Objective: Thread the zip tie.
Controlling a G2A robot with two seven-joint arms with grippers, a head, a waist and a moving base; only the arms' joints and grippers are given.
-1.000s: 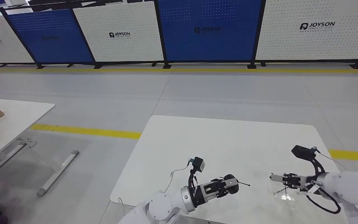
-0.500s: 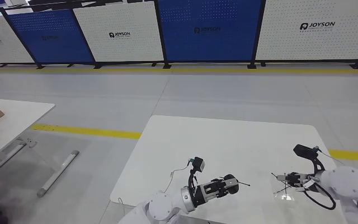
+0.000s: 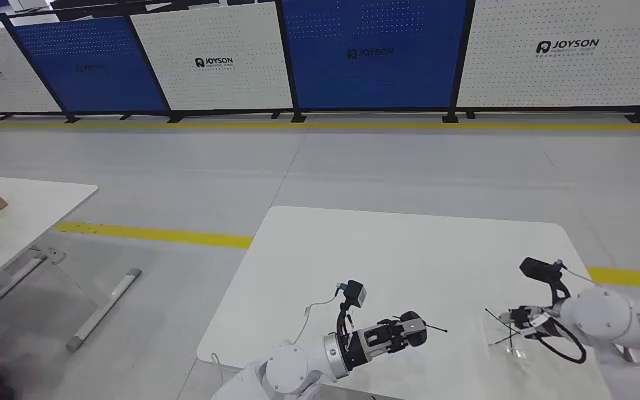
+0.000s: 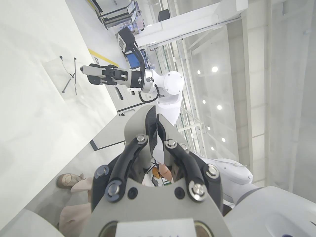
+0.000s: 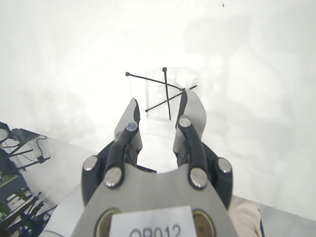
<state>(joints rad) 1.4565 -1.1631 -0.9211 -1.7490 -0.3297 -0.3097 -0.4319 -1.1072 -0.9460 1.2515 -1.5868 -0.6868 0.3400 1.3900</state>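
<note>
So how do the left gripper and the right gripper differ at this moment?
The left gripper is shut, with a thin zip tie sticking out of it in the top view; the right gripper is open and empty. The left gripper is over bare table; the right gripper is right by the loose zip ties crossed on a clear sheet. Both have the same grey fingers with ribbed black pads.

worktop point(image 3: 400, 260): white | sheet point(image 5: 155, 93): clear, flat, near right front corner | ties point(image 5: 167, 99): three, black, crossed on sheet, one head overhanging onto worktop
</note>
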